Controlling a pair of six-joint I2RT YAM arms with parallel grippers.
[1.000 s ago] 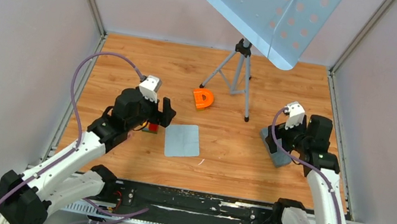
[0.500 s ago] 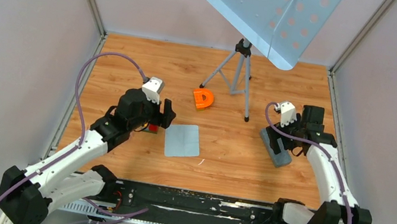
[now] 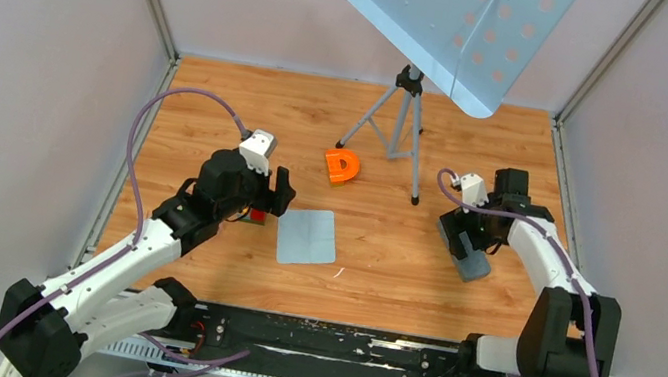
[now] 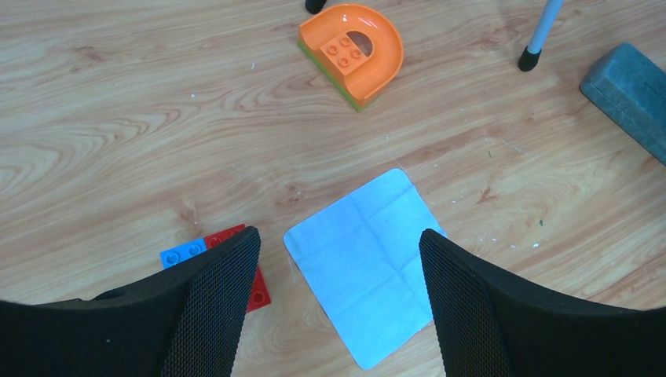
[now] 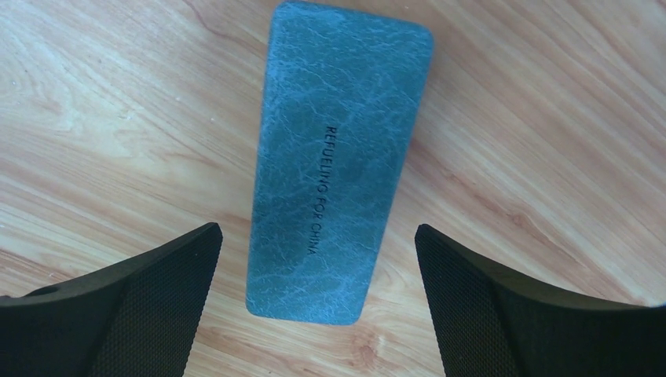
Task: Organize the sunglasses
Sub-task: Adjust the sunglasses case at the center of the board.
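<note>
Plainly, the right gripper (image 5: pixel 318 228) stands wide open and holds nothing, poised over a closed blue-grey case (image 5: pixel 338 157) that lies lengthwise below the gap between its fingers; the left gripper (image 4: pixel 338 234) is likewise open and empty, with a pale blue cloth (image 4: pixel 365 275) below its gap and red and blue bricks (image 4: pixel 228 239) beside one finger. As for the sunglasses, no view shows them clearly enough to place

Right jaws over case (image 3: pixel 475 268), blue cloth (image 3: pixel 307 236)
</note>
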